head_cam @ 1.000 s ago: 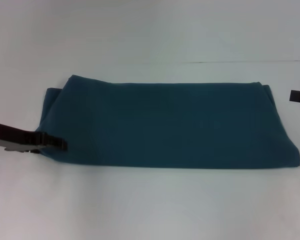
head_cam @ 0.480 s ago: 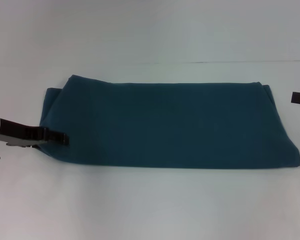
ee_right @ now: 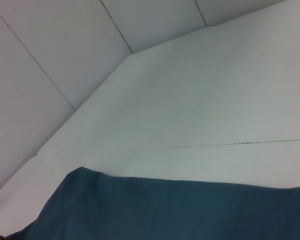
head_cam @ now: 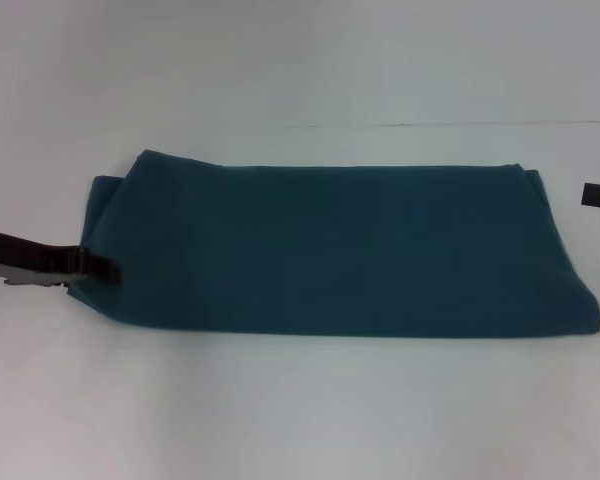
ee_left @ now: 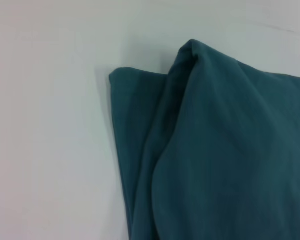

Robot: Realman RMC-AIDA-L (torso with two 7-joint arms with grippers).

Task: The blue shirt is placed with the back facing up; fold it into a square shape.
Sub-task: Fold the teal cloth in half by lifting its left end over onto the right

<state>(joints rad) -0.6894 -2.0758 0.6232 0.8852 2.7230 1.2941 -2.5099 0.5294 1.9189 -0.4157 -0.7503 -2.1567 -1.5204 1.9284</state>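
The blue shirt lies flat on the white table as a long, wide band, plain side up, with no lettering showing. Its left end has layered edges, seen close in the left wrist view. My left gripper sits low at the shirt's left edge, its dark tip just touching or overlapping the near-left corner. My right gripper only peeks in at the right border, a little clear of the shirt's right end. The right wrist view shows the far edge of the shirt and bare table behind it.
The white table runs all around the shirt, with a thin seam line across it behind the shirt. In the right wrist view the table's far corner meets a pale wall.
My left gripper has drawn back to the left and shifted slightly away from me along the shirt's left edge. The shirt and the right gripper have stayed put.
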